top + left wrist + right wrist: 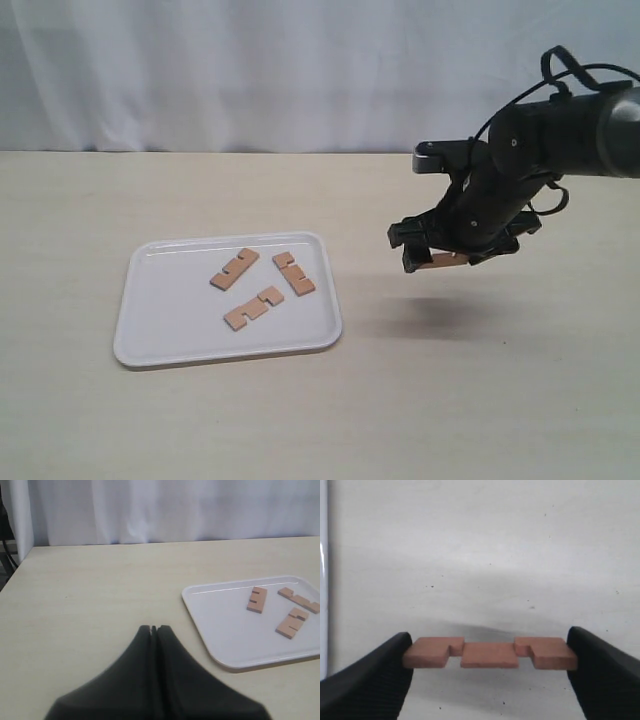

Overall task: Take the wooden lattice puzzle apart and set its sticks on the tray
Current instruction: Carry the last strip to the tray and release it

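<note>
exterior view: a flat white plastic rectangular tray [170, 312] with rounded corners and a low rim lay on the pale wooden table [300, 430], left of centre. three sticks lay loose on it, each a short flat reddish-brown wooden bar with square notches. they were apart from one another: a rear left stick [234, 268], a rear right stick [293, 273] and a front stick [253, 307]. no interlocked lattice showed anywhere. the black right gripper [438, 259] hung above bare table well to the right of the tray, its shadow on the surface below. a fourth stick [447, 259] of the same wood was between its fingers.

left wrist view: the black left gripper [154, 628] was pinched fully together with nothing in it. it sat over the table, near the tray [225, 630] but apart from it. the three sticks lay on the tray, the nearest to this camera [292, 622] being well inside the rim.

right wrist view: the fourth stick [487, 656] spanned level between the two black fingers [380, 672], clamped by its ends and clear of the table. the right gripper [490, 647] stood fairly wide because it held the stick lengthwise.

by these views the taking apart looked finished, with three of four sticks delivered. what seemed left was to carry the last stick across, lower it onto a bare patch of tray and let go.
</note>
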Tool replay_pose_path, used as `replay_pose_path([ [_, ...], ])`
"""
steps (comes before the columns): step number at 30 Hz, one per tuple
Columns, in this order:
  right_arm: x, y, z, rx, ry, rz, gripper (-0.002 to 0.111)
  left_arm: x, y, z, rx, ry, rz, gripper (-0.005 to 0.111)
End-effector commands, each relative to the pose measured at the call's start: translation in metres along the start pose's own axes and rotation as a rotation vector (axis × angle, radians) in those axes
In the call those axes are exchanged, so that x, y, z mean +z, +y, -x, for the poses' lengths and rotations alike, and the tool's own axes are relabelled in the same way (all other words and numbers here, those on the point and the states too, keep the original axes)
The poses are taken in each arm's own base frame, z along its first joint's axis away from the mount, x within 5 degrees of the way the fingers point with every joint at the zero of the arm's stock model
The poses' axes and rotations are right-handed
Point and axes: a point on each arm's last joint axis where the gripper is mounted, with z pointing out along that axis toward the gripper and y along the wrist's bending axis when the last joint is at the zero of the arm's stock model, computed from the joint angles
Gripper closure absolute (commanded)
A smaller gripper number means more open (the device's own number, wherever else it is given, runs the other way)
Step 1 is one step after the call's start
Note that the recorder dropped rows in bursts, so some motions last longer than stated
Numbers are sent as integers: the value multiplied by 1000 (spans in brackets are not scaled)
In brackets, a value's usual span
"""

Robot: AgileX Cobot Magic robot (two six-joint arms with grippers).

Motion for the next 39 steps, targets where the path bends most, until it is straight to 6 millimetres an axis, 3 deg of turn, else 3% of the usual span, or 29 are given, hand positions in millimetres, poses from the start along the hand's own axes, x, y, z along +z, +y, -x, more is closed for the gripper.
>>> replay_pose_path([
  [1, -14, 1, 2, -4, -32, 9, 103, 0, 0, 1, 2, -14, 1, 107],
  [7, -14, 8, 3, 54, -35, 80, 103, 0, 0, 1, 2, -14, 1, 107],
  [18, -10, 51, 10, 98, -103, 533, 103, 0, 0, 1, 2, -14, 1, 107],
  [26, 16, 118, -1, -48, -159, 733, 103, 0, 0, 1, 0, -18, 1, 107],
  [33, 34, 162, -5, -211, -284, 617, 102, 0, 0, 1, 0, -18, 1, 107],
  [35, 33, 166, 0, -290, -341, 540, 90, 0, 0, 1, 0, -16, 1, 107],
  [37, 30, 168, 5, -317, -365, 527, 61, 0, 0, 1, 0, -16, 1, 107],
  [39, 28, 169, 6, -294, -361, 537, 18, 0, 0, 1, 0, -16, 1, 107],
])
